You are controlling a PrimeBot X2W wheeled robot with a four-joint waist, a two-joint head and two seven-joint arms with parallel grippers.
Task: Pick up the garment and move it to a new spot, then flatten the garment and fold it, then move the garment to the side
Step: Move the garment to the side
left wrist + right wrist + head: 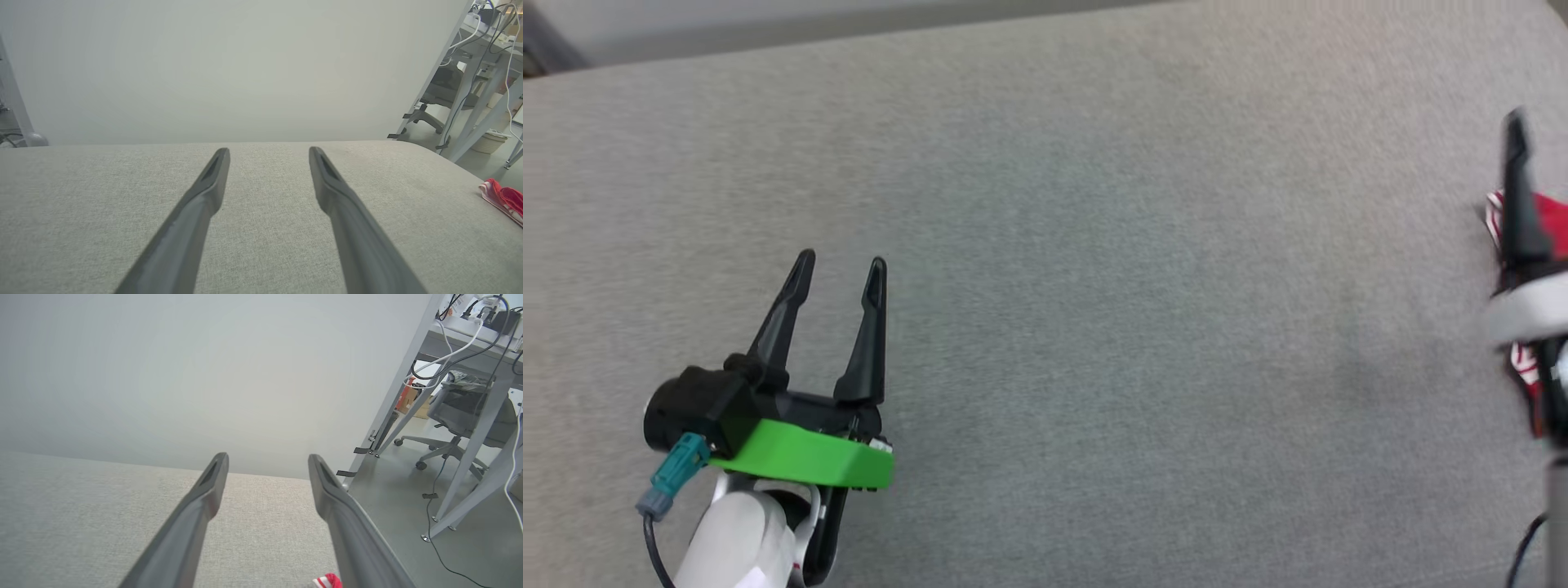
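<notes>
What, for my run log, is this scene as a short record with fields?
surface: grey fabric surface
garment: red and white, lying at the surface's right end, mostly cut off by the frame edge
left gripper: open, empty, over bare fabric, well apart from the garment
right gripper: open, empty, close by the garment
hold: neither gripper grips the garment

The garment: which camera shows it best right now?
The left wrist view: the garment lies unobstructed on the grey surface, though cut by that view's right edge. The head view has red patches partly behind the right hand; the right wrist view has a striped scrap at its bottom edge.
</notes>
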